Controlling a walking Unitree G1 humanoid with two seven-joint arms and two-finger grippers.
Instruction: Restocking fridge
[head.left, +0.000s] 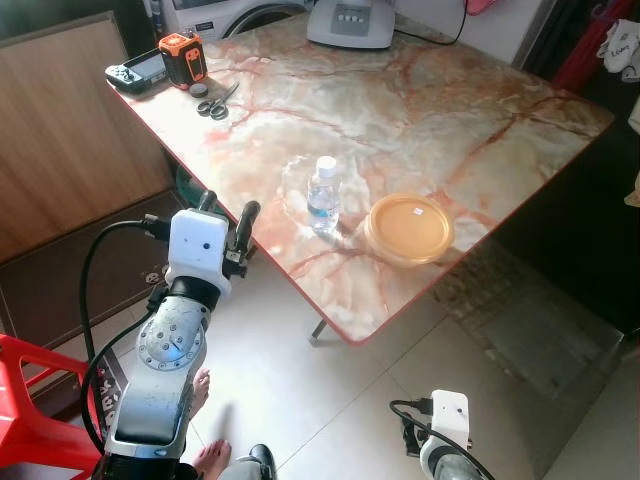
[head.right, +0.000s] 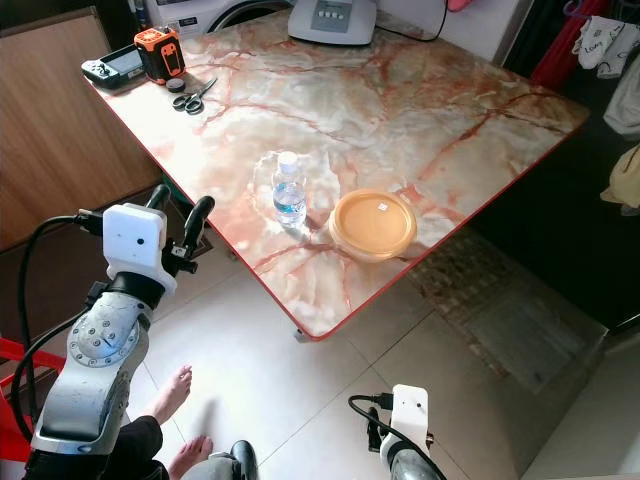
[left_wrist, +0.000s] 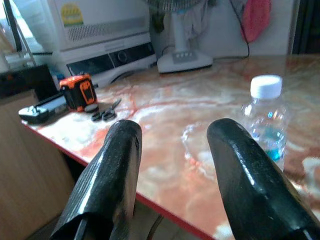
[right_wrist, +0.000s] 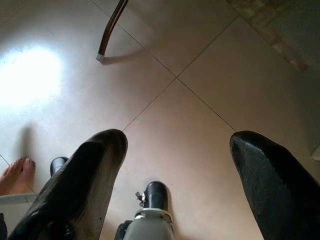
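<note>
Left eye view: your water bottle (head.left: 323, 193) is standing near the table's (head.left: 480, 120) front edge, beside the lidded bowl (head.left: 409, 228). Your left gripper (head.left: 228, 222) is hovering spread, just off that edge, looks like the reach-in step; next you're closing around the bottle.

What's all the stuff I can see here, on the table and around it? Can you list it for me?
table: one, pinkish marble-pattern top with red edge, ahead of the robot
water bottle: one, clear with white cap, upright near the table's front edge
container: one, round, orange-tan with lid, just beside the bottle
scissors: one pair, dark, far left part of the table
tape measure: one, orange and black, far left corner
handheld controller: one, black, beside the tape measure
fan base: one, white, far edge of the table
stool: one, red, on the floor
person's bare feet: two, on the floor tiles
left gripper: open, raised by the table edge
right gripper: open, hanging low over the floor
</note>
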